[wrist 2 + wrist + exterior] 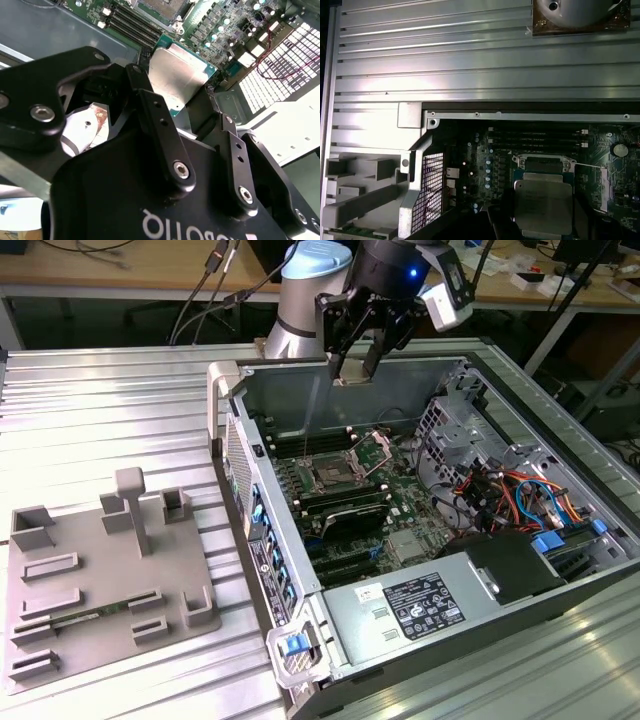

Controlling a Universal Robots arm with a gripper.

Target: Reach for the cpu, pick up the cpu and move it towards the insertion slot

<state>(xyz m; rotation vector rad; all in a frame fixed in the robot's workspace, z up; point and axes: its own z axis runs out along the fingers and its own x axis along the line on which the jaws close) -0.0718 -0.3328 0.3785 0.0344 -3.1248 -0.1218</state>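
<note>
My gripper (pixel 354 362) hangs above the back wall of the open computer case (pixel 290 400), shut on the cpu (pixel 349 371). In both wrist views the cpu (pixel 176 72) (pixel 542 199) is a pale silver square chip clamped at two opposite edges by the black fingers (pixel 150 107). The insertion slot (pixel 328 476), a shiny metal frame with a dark centre and a thin wire lever, lies on the motherboard below and forward of the chip. In the first wrist view the slot's frame (pixel 544 162) peeks out just past the held chip; in the second wrist view it (pixel 161 7) sits beyond it.
A grey plastic plate with raised blocks (pixel 100 570) lies on the ribbed metal table (pixel 120 410) at the exterior view's left. Inside the case are black memory slots (pixel 345 508), red and blue cables (pixel 500 502) and a power supply (pixel 420 605). Case walls ring the board.
</note>
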